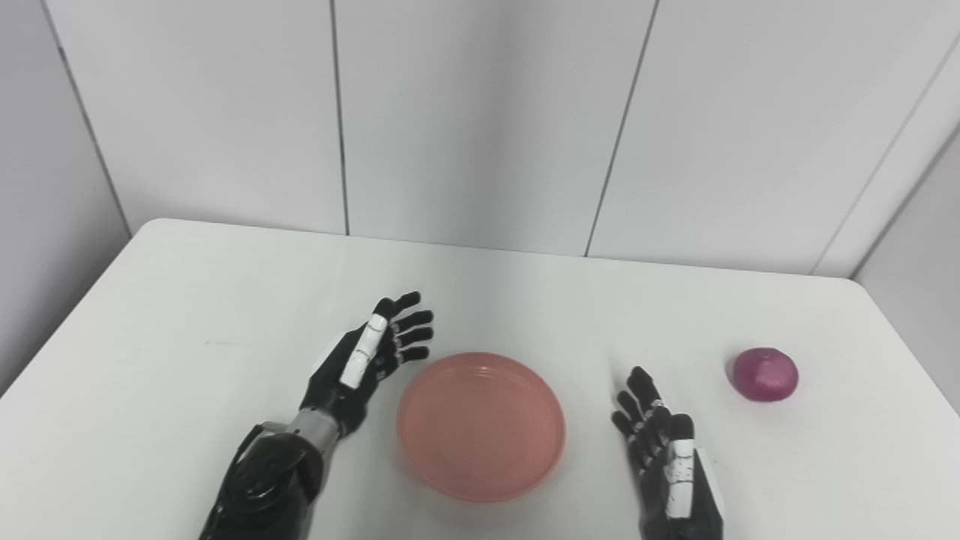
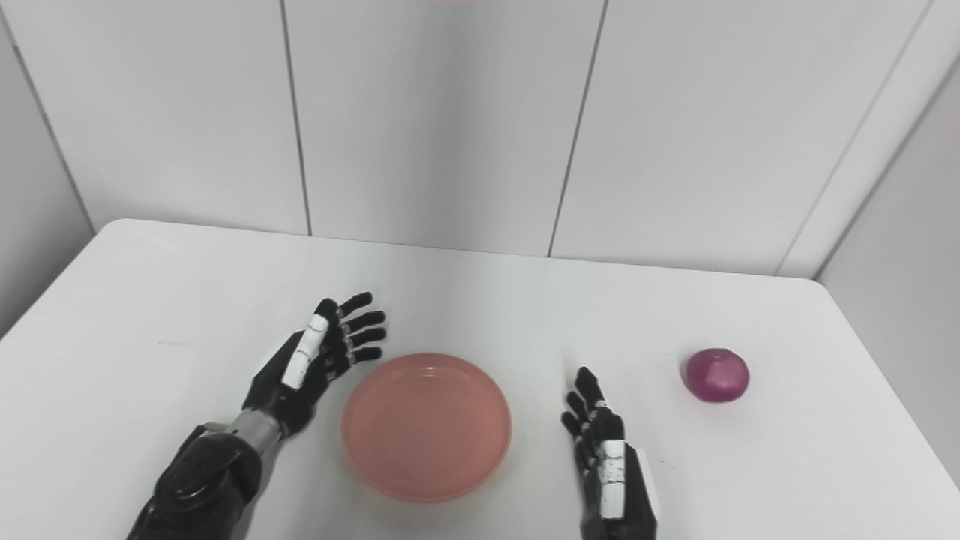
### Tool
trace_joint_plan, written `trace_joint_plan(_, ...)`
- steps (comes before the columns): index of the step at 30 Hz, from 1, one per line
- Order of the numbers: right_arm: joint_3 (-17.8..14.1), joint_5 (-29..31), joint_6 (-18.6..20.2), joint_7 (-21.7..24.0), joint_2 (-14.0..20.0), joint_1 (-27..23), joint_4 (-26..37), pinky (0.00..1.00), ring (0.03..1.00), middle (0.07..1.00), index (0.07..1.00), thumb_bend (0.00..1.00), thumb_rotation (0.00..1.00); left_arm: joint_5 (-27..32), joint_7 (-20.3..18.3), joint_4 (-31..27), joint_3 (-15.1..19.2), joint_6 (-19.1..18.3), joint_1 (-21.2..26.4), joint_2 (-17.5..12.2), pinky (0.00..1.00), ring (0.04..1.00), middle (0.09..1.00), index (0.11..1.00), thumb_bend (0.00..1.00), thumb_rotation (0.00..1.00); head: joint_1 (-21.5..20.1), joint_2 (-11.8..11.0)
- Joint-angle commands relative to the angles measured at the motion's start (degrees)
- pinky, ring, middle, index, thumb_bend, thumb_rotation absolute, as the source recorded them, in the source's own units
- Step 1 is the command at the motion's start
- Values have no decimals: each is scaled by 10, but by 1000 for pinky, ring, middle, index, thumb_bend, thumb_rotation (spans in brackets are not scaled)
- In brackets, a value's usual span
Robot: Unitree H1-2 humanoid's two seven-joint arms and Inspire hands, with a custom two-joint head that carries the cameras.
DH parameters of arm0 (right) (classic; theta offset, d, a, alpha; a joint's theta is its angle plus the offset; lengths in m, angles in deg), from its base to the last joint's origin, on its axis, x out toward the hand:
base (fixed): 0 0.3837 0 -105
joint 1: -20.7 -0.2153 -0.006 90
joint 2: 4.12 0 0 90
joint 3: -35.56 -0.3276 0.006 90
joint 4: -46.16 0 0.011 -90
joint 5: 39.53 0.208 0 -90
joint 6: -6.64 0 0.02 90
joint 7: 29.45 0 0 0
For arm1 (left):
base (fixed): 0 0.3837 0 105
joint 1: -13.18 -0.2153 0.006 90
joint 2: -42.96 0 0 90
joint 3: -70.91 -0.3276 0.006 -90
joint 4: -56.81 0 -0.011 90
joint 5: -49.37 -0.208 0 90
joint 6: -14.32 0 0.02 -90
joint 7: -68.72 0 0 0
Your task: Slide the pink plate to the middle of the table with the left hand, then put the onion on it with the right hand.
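The fingers (image 1: 409,326) of the left hand (image 1: 367,360) were spread and empty, tips reaching past the far-left rim of the pink plate (image 1: 481,425), just beside it and, as far as the two views showed, not touching it. The right hand (image 1: 664,450) stood on its edge to the right of the plate, fingers straight and apart, holding nothing. The plate lay empty near the front middle of the white table (image 1: 225,300), between the two hands. It looked like a shallow, stiff, light dish with a low upright rim; such a thing would probably skate easily on the smooth top, so a push against the outer wall of the rim suited it better than any pinch. The onion (image 1: 765,374), round and purple with a shiny skin, sat well to the right of the right hand, near the table's right edge. It appeared firm and moderately light, but prone to roll and slippery under hard fingertips; a wrap around its widest part from above, fingers on the far side and thumb on the near, seemed the safest hold.
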Motion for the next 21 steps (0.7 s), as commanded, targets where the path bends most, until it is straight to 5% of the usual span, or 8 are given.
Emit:
trace_joint_plan(1,5,0,8,-1,-10,11,-23,947,969,970,945,891,1000,-18,-6,5,-8,37,7,-8,792,821,825,842,890,874,0,0)
trace_joint_plan(9,6,-7,2,-8,-20,4,-35,934,957,962,936,894,1000,-44,-9,22,-30,71,2,-17,795,821,821,834,929,842,-17,-2)
trace_joint_plan(13,12,-41,-32,-20,-23,3,-44,912,937,944,926,920,1000,-63,-9,20,-44,78,-1,-19,808,824,820,836,907,848,-31,-7)
trace_joint_plan(21,4,-66,-9,-39,-20,3,41,927,927,910,902,933,968,-74,-12,41,-52,89,7,-21,804,817,829,849,862,858,-78,-21)
